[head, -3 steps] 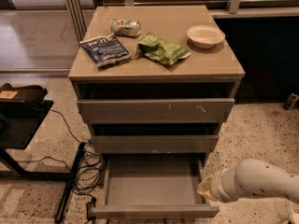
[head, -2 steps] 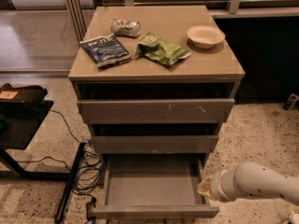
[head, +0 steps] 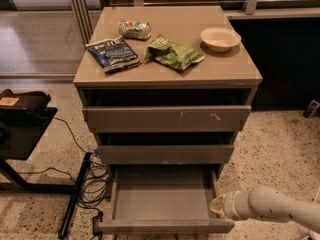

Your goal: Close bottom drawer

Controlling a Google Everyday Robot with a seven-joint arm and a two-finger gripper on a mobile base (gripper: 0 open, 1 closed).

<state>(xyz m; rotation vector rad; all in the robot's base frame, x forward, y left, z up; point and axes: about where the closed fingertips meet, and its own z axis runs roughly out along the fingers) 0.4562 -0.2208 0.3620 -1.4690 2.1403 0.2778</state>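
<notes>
Camera view: bottom drawer (head: pixel 162 199) stands open at 6 o'clock.
Your gripper (head: pixel 218 207) sits at 5 o'clock, just beside the drawer's right front corner, likely placed there to push the front inward; it is clenched.

There was one cabinet (head: pixel 167 74) with three drawers: one top drawer (head: pixel 167 119), one middle drawer (head: pixel 165 154) and one bottom drawer (head: pixel 162 199). On the cabinet top lay two snack bags, a blue bag (head: pixel 113 54) at nine o'clock and a green bag (head: pixel 173 54) near the centre. One silver can (head: pixel 134 29) lay at eleven o'clock and one white bowl (head: pixel 220 38) at two. One gripper (head: pixel 218 206) sat at four o'clock of the bottom drawer.
</notes>
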